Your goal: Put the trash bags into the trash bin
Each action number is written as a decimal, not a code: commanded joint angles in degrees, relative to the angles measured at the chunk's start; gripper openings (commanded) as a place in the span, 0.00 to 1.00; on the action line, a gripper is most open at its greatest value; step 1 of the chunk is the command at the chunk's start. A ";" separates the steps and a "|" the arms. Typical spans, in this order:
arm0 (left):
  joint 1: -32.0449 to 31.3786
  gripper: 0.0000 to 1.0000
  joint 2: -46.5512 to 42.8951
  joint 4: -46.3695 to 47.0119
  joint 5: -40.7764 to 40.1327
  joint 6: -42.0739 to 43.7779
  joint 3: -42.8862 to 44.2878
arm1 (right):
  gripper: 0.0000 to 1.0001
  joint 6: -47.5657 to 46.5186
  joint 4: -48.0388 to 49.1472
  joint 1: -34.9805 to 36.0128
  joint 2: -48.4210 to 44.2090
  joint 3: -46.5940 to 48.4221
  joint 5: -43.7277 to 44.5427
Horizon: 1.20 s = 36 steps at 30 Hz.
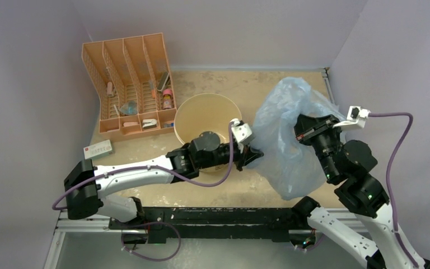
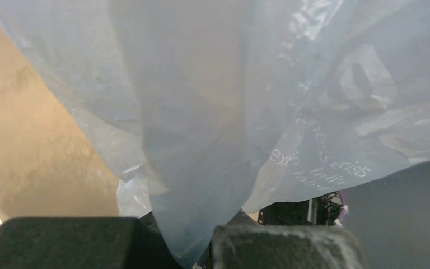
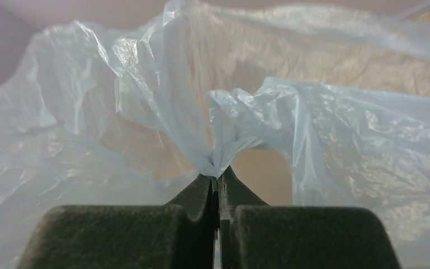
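Right of the trash bin [image 1: 201, 96], between my two arms, the light-blue trash bag [image 1: 283, 162] billows as a loose, crinkled sheet, and none of it is inside the bin. From the overhead camera the left end effector [image 1: 252, 156] reaches across in front of the bin and meets the bag's left edge, while the right end effector [image 1: 307, 133] comes in from the other side and is partly buried in the plastic. On the left wrist camera, the left end effector [image 2: 193, 241] has a thick fold of the bag [image 2: 213, 112] running down between its dark pads; it is closed on that fold, and faint printed lettering shows through the film to the right. On the right wrist camera, the right end effector [image 3: 217, 182] is closed tight, its tips pressed together on a small gathered pinch of the bag [image 3: 117, 101], with the rest of the plastic fanning up and out on both sides. The bin stands upright on the tan tabletop [image 1: 224, 84] with its mouth open, just beside the bag. I cannot tell whether the bag's lower end touches the tabletop. An orange organizer rack [image 1: 126, 78] sits at the far left, touching or nearly touching the bin, and a small white box [image 1: 98, 148] lies in front of it.
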 commanded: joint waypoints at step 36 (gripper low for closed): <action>14.40 0.00 8.23 -12.33 13.40 35.57 42.88 | 0.00 3.95 7.49 -0.04 -4.25 -2.54 -6.57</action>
